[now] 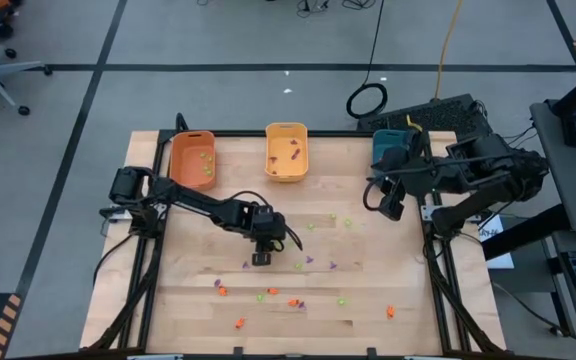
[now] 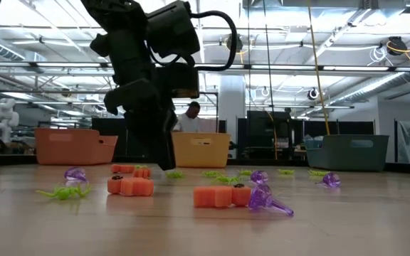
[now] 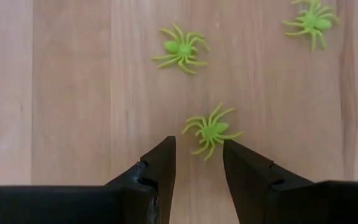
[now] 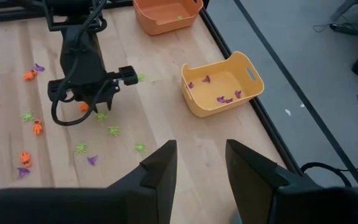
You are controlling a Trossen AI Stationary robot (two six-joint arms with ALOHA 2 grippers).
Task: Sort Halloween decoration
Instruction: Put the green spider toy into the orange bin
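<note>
Dark fingers of the left gripper (image 3: 199, 180) stand parted with nothing between them, pointing down at the table (image 1: 178, 300), and just ahead of their tips lies a light green spider (image 3: 211, 131) — close, yet set a little toward one finger rather than centred in the gap. That offset is the main risk, in my judgement: if the jaws drop as they are, one tip may land on the spider's legs and flick it aside, or pinch a single leg so the trinket slips free on the way up. Two more green spiders (image 3: 181, 50) lie farther off, so a sideways nudge could push the target among them. Around the arm the Halloween decoration (image 1: 268, 292) is scattered over the board in orange, green and purple, and a low sweep could scatter it further. Beyond stand the orange bin (image 1: 192, 158), holding green pieces, and the yellow bin (image 1: 286, 152), holding purple ones — a wrong drop would mix colours. At the table's far right corner, by the teal bin (image 1: 391, 150), waits the right gripper (image 4: 199, 163), parted and empty.
</note>
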